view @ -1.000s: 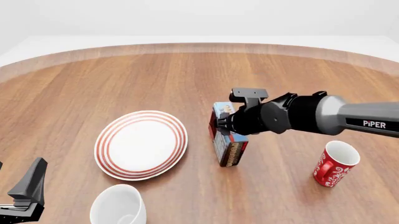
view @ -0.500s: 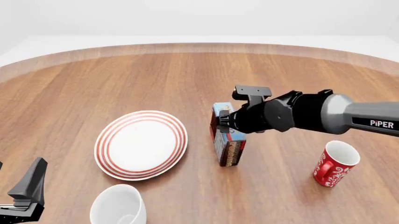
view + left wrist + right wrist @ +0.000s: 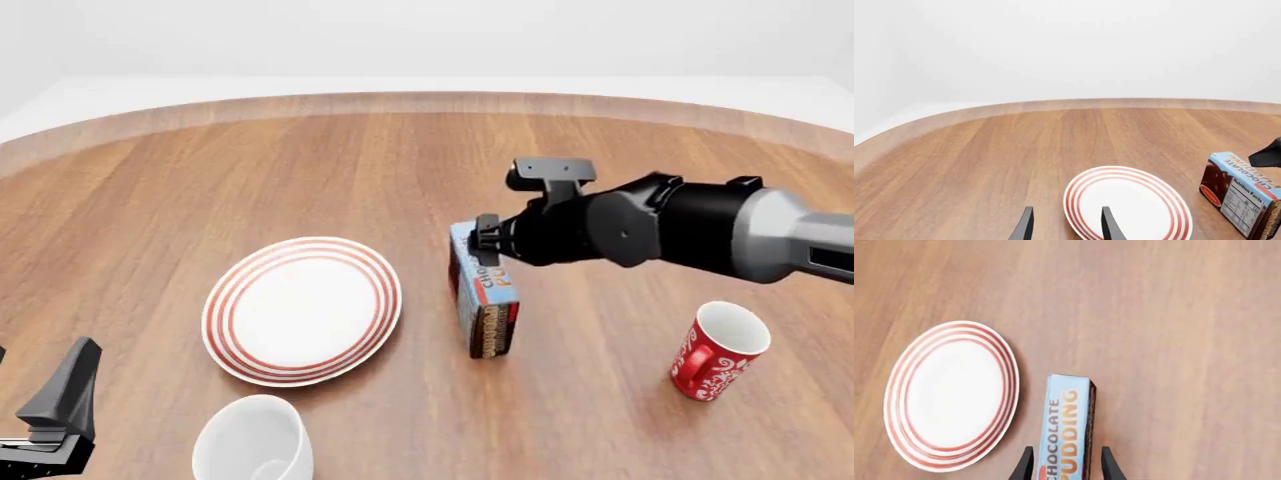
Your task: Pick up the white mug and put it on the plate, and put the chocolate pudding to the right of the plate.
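Right claw (image 3: pixel 1061 466) has risen and backed off chocolate pudding (image 3: pixel 483 295); carton now stands just right of plate (image 3: pixel 302 309). Fingers narrowly parted, straddling carton top, apparently unclamped. Best withdraw straight up, avoid tipping.

I see the chocolate pudding (image 3: pixel 1066 432) standing on its edge between my right jaws, the red-ringed plate (image 3: pixel 302 309) just beside it, and the white mug (image 3: pixel 252 440) upright near my left jaws.
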You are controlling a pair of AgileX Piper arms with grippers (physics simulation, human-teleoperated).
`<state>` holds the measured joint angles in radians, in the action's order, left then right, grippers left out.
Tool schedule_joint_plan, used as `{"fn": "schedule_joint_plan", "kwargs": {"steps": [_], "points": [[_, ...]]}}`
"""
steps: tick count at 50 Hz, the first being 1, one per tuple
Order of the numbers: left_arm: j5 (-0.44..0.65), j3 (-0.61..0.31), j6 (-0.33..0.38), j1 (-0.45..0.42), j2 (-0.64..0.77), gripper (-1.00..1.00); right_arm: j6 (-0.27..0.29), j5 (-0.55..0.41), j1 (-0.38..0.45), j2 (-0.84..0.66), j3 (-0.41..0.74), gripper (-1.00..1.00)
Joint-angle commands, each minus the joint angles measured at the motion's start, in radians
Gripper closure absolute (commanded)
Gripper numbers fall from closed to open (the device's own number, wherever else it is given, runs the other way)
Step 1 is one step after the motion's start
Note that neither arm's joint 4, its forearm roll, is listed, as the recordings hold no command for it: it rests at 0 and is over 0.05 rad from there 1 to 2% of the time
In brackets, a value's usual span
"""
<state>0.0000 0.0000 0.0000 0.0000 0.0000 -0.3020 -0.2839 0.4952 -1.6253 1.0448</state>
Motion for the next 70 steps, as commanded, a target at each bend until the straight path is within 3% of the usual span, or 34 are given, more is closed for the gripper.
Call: {"fn": "schedule_joint_plan", "kwargs": {"steps": [1,24,38,39,57,70], "points": [[0.0,0.0,0.0,0.0,0.0,-1.0,0.02,-0.007,0.0,0.04,-0.007,-1.0],[0.0,0.0,0.0,0.0,0.0,-1.0,0.053,-0.012,0.009,0.143,-0.058,-1.0],[0.0,0.0,0.0,0.0,0.0,-1.0,0.074,0.013,0.013,0.24,-0.145,-1.0],[0.0,0.0,0.0,0.0,0.0,-1.0,0.097,0.016,0.013,0.252,-0.152,-1.0],[0.0,0.0,0.0,0.0,0.0,-1.0,0.105,0.054,0.045,0.365,-0.264,-1.0],[0.0,0.0,0.0,0.0,0.0,-1.0,0.174,0.13,0.059,0.433,-0.362,-1.0]]}}
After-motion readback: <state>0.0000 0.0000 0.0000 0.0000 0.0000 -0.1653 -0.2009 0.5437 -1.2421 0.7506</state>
